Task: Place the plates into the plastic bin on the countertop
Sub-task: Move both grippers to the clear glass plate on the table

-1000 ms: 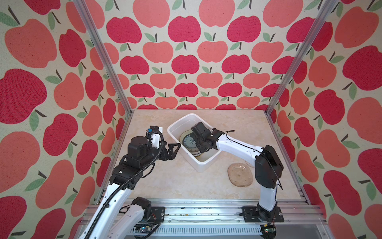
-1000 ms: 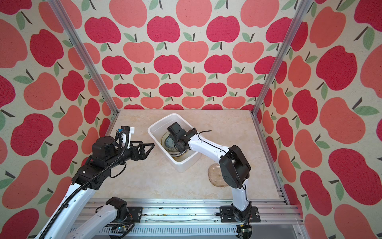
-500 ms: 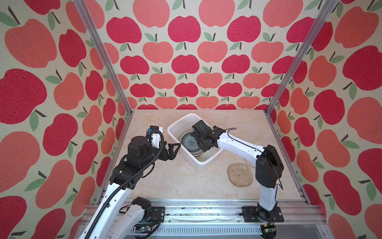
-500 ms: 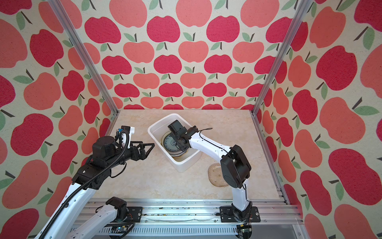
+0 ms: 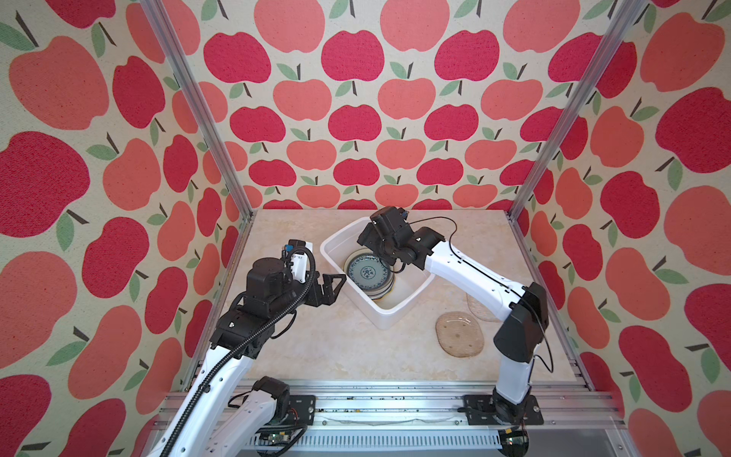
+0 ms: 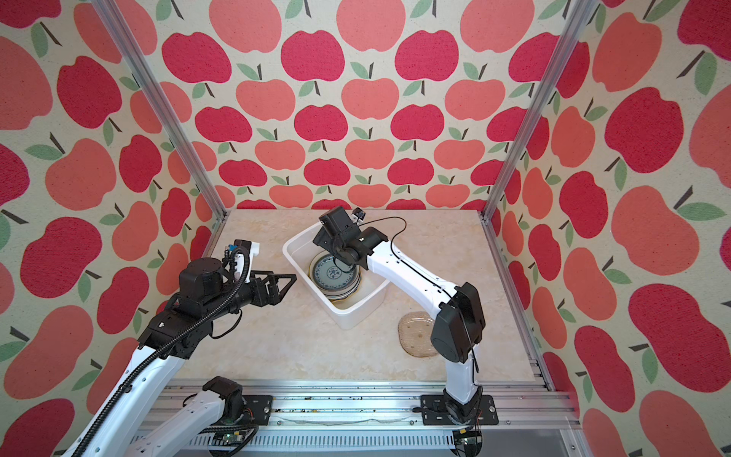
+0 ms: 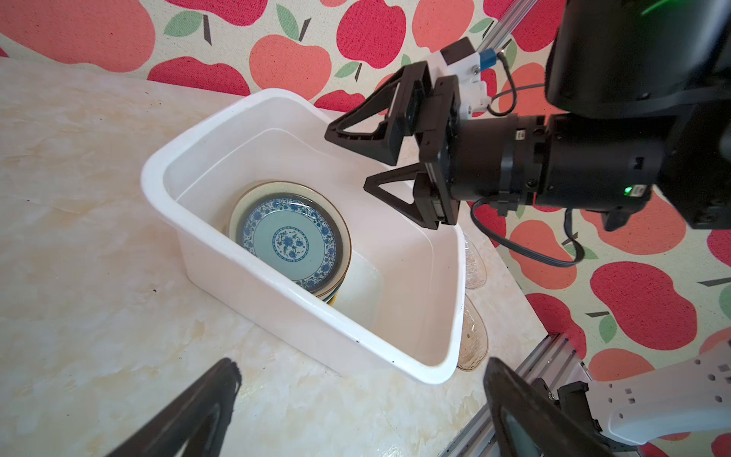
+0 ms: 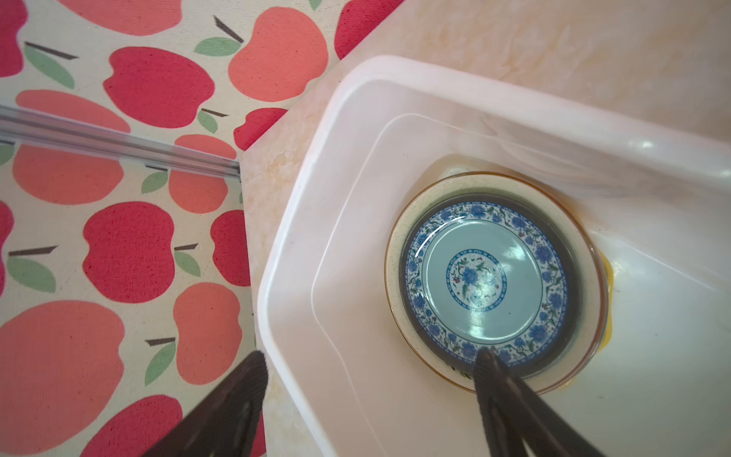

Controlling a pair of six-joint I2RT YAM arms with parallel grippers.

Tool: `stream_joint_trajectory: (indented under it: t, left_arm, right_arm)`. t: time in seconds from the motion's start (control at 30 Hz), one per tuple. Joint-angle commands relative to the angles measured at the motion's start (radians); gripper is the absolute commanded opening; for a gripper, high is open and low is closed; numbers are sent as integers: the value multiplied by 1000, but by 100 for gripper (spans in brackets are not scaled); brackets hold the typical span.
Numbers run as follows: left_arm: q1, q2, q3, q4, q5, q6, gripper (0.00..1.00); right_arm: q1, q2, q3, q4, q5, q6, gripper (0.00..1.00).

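White bin sits mid-worktop toward the back edge. Inside is a stack of plates with the blue-patterned plate on top. 2 glass plates lie near the right edge, 1 partly under the right arm. Since 1 s ago the right gripper has lifted out of the bin, fingers spread, empty. Beside the bin's left wall: left gripper, fingers spread, empty.

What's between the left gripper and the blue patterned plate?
A strip of bare countertop, then the plastic bin's near wall; the left wrist view shows it.
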Motion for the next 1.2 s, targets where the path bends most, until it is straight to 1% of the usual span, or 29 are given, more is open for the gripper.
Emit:
stream_joint_trajectory:
  t: [0.0, 0.07, 0.13, 0.2, 0.3, 0.4, 0.5, 0.57, 0.73, 0.87, 0.9, 1.0, 1.17]
  left_arm:
    - [-7, 23, 76, -28, 59, 48, 99]
    - [-35, 57, 117, -52, 68, 82, 99]
    - [-86, 93, 157, -75, 52, 124, 99]
    - [-159, 136, 198, -100, 12, 182, 99]
    - [-292, 215, 264, -137, -72, 265, 99]
    - [-403, 297, 319, -152, -118, 319, 99]
    - [-479, 378, 348, -142, -137, 340, 99]
    - [-529, 424, 365, -125, -149, 344, 99]
    - [-616, 524, 418, -95, -137, 373, 99]
    - [-658, 588, 448, -89, -103, 408, 99]
    - [-664, 595, 450, -86, -96, 413, 99]
    - [-676, 612, 449, -66, -73, 418, 99]
    - [-685, 610, 433, -38, -59, 409, 99]
  right_arm:
    - [5, -138, 21, -176, -17, -205, 84]
    - [-8, -237, -51, -223, -18, -230, 83]
    - [-33, -339, -145, -251, -29, -234, 82]
    - [-66, -449, -249, -271, -41, -231, 81]
    - [-139, -593, -411, -297, -94, -226, 80]
    - [-236, -722, -578, -328, -174, -222, 79]
    - [-328, -802, -694, -368, -210, -238, 79]
    - [-417, -847, -777, -379, -248, -251, 79]
    - [-617, -895, -937, -325, -346, -247, 79]
    - [-757, -893, -1042, -239, -440, -223, 77]
    - [-775, -890, -1058, -226, -451, -222, 76]
    - [-796, -876, -1095, -234, -428, -244, 76]
    - [-806, -822, -1127, -269, -366, -370, 76]
